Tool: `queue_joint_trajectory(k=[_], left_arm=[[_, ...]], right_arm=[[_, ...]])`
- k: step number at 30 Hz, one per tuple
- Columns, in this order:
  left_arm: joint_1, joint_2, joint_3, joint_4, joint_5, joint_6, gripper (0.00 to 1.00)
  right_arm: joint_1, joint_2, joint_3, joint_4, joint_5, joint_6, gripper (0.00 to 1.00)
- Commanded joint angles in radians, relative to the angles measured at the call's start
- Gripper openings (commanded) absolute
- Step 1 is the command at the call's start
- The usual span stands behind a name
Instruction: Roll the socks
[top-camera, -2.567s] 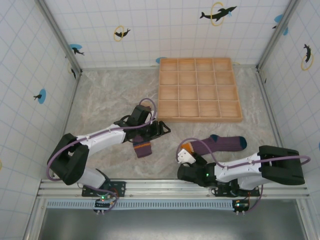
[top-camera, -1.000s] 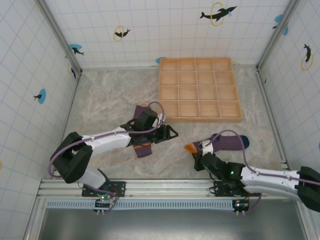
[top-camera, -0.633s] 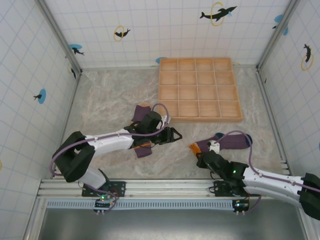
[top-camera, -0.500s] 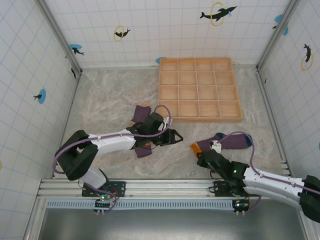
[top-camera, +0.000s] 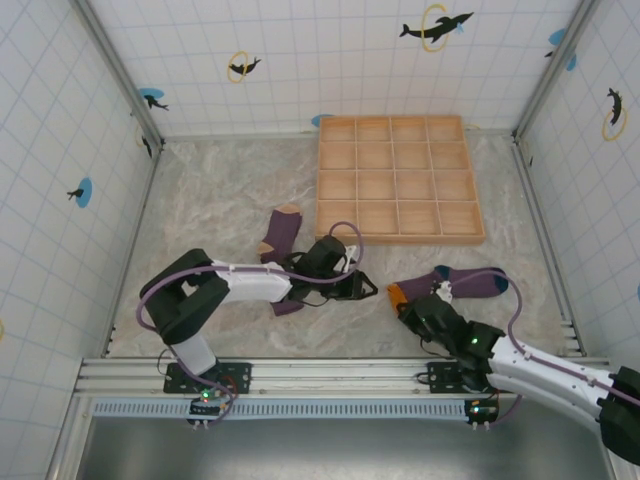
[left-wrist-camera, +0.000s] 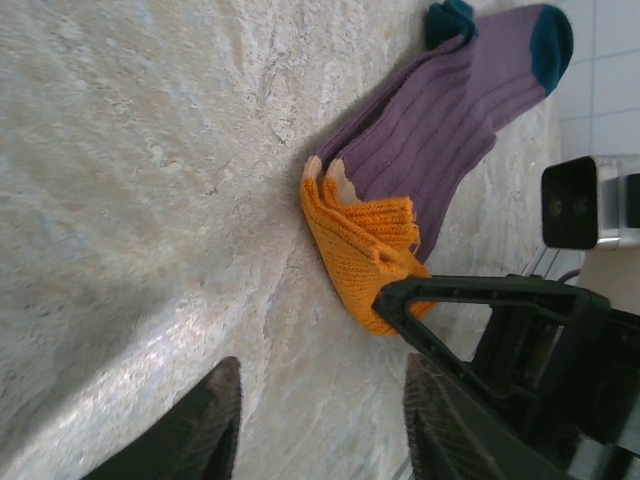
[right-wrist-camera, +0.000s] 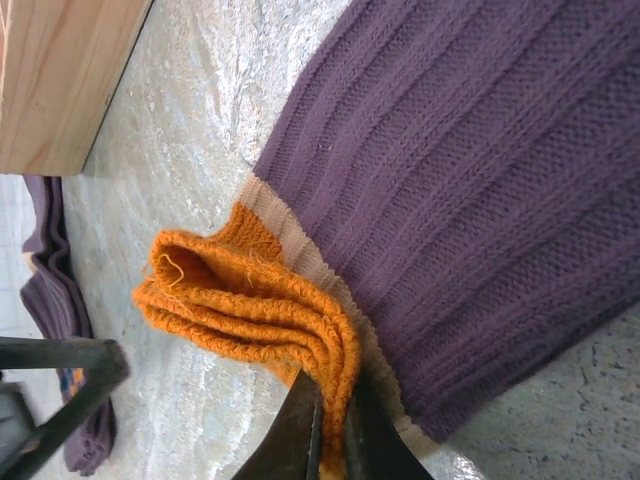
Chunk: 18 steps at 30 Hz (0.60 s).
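Pinching orange cuff of dark purple ribbed fabric sock (right-wrist-camera: 480, 200) in right tool (right-wrist-camera: 335, 425), plain at the wrist; from above, with left tool (top-camera: 368, 288) parted, empty, at nine o'clock.

Right pincer (top-camera: 404, 300) pinches orange cuff of one sock (top-camera: 470, 283); left pincer (top-camera: 366, 288) just beside

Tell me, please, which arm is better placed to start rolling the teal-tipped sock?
Right, probably: the right gripper is shut on the sock's orange end; the left gripper hovers open nearby, holding nothing.
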Motion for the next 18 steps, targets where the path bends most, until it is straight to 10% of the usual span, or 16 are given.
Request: queue_joint_trajectory(k=[1,18], left_arm=[[-0.017,0.052,0.045,0.047,-0.003,0.016,0.42],[-0.048,0.241,0.136,0.134,-0.027,-0.105,0.42]], right_arm=[[-0.025,-0.025,-0.066,-0.22,-0.02,0.051,0.0],[-0.042,-0.021,-0.073,-0.257,-0.043,0.061,0.0]])
